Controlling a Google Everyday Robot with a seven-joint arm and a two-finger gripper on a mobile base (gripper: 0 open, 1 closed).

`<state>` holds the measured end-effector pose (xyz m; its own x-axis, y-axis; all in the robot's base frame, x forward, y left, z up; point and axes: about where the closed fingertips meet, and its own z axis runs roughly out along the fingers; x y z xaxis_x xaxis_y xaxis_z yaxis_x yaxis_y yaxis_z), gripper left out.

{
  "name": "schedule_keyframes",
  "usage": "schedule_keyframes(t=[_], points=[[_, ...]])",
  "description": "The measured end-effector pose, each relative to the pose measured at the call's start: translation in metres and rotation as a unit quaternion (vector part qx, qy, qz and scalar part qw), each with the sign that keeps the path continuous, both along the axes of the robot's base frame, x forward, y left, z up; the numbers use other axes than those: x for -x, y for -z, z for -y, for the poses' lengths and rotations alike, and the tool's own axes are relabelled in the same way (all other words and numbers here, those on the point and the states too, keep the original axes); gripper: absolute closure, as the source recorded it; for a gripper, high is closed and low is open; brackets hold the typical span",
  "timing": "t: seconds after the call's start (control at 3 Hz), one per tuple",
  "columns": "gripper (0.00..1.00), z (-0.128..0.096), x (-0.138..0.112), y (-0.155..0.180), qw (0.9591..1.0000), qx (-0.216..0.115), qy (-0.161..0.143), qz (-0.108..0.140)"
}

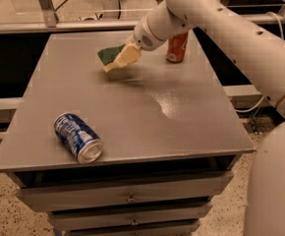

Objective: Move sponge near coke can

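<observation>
Sponge (109, 54) with dark green top and pale foam edge, pinched at one end by gripper (122, 58) just above far part of grey table (191, 127), coke can (176, 46) upright nearby to its right, blue and silver can (78, 137) on its side near front left corner, drawers (128, 193) closed below.

Dull grey table (196, 132), shiny metal blue can (77, 137), smooth plastic gripper (124, 58) at the back gripping the rough sponge (108, 55)
</observation>
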<state>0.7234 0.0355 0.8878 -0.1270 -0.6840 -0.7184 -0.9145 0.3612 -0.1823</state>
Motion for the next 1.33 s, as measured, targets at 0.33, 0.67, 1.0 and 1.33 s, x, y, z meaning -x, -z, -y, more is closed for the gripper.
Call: schedule_keyframes(t=[0.33,0.67,1.0,1.33], points=[[1.0,0.055,0.034,-0.008,0.9977,0.041,0.054,-0.002],[1.0,0.11,0.063,-0.013,0.9901,0.081,0.115,-0.009],[1.0,0.188,0.081,-0.01,0.9716,0.119,0.204,-0.018],[1.0,0.229,0.083,-0.007,0.9591,0.132,0.25,-0.017]])
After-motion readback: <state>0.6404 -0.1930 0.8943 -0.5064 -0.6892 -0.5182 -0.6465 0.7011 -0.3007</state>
